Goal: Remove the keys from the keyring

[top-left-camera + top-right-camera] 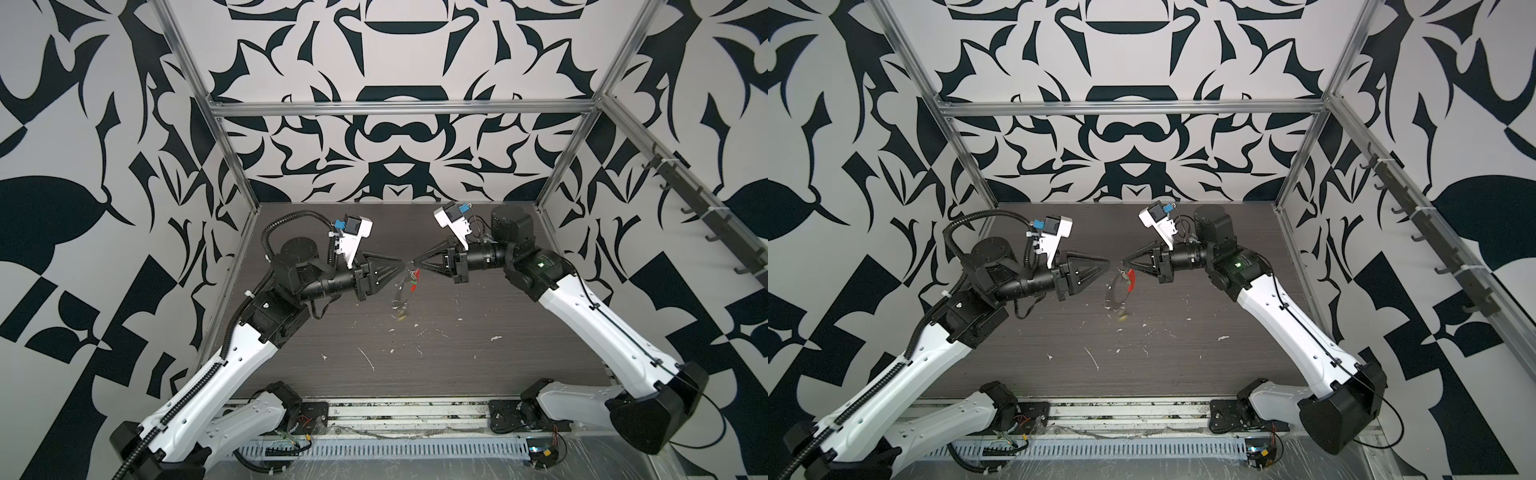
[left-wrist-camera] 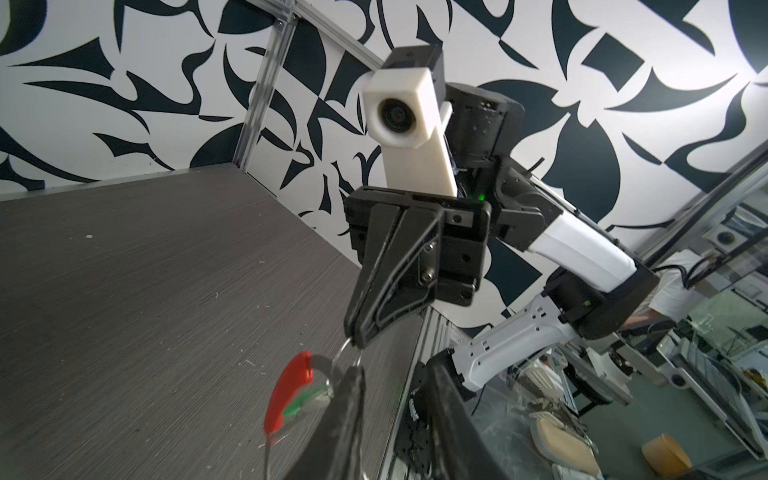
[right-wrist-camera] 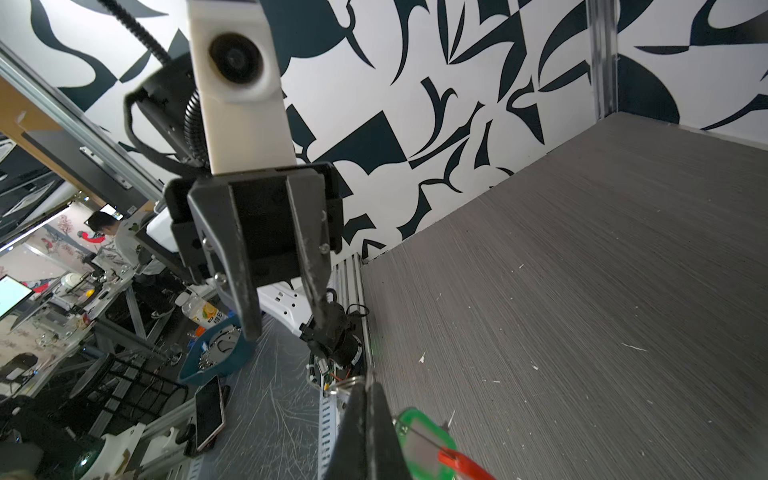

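Observation:
The keyring hangs in the air between both grippers, above the middle of the table. Its silvery hoop (image 1: pixel 400 296) (image 1: pixel 1115 294) looks blurred. Its red sleeve (image 1: pixel 417 275) (image 2: pixel 291 386) sits near the top. My right gripper (image 3: pixel 368 384) (image 1: pixel 414 262) is shut on a small wire ring (image 3: pixel 347 382) (image 2: pixel 347 353) of the keyring. The green-tagged key (image 3: pixel 419 444) (image 2: pixel 309 401) dangles just under those fingers. The yellow-tagged key (image 1: pixel 401 318) (image 1: pixel 1122 318) is a blur at the hoop's bottom. My left gripper (image 2: pixel 397 363) (image 3: pixel 286 324) is open beside the wire ring, with nothing between its fingers.
Small white flecks (image 1: pixel 368 358) litter the dark wood-grain table (image 1: pixel 498 365). Aluminium frame posts (image 1: pixel 232 166) and patterned walls enclose the back and sides. A slotted metal rail (image 1: pixel 395 449) runs along the front edge between the arm bases.

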You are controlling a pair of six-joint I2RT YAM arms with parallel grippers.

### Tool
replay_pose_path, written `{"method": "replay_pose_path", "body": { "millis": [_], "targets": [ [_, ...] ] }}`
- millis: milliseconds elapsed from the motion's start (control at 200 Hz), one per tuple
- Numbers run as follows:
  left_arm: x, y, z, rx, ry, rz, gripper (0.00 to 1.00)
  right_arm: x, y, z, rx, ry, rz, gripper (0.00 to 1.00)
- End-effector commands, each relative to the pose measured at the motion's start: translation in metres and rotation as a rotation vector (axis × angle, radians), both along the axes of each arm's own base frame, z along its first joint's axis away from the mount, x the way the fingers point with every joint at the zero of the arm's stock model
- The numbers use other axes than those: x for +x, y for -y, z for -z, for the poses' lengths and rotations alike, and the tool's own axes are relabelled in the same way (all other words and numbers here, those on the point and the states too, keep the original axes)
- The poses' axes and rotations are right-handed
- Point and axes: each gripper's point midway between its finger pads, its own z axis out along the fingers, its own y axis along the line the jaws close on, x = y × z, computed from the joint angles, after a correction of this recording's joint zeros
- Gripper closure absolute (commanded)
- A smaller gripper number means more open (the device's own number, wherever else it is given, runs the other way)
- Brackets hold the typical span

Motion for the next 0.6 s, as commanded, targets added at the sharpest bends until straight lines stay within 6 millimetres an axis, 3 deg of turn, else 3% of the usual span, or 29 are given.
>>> {"method": "replay_pose_path", "body": {
  "millis": [0, 595],
  "targets": [
    [-0.0090, 0.0026, 0.0124, 0.078, -0.009, 0.063, 0.71, -0.0170, 0.0057, -0.0272, 0.054, 0.109, -0.106, 1.00],
    [-0.0058, 0.0122, 0.0155, 0.123, -0.020, 0.117, 0.72, -0.0264, 0.0059, -0.0279, 0.058, 0.103, -0.197, 1.00]
  ]
}}
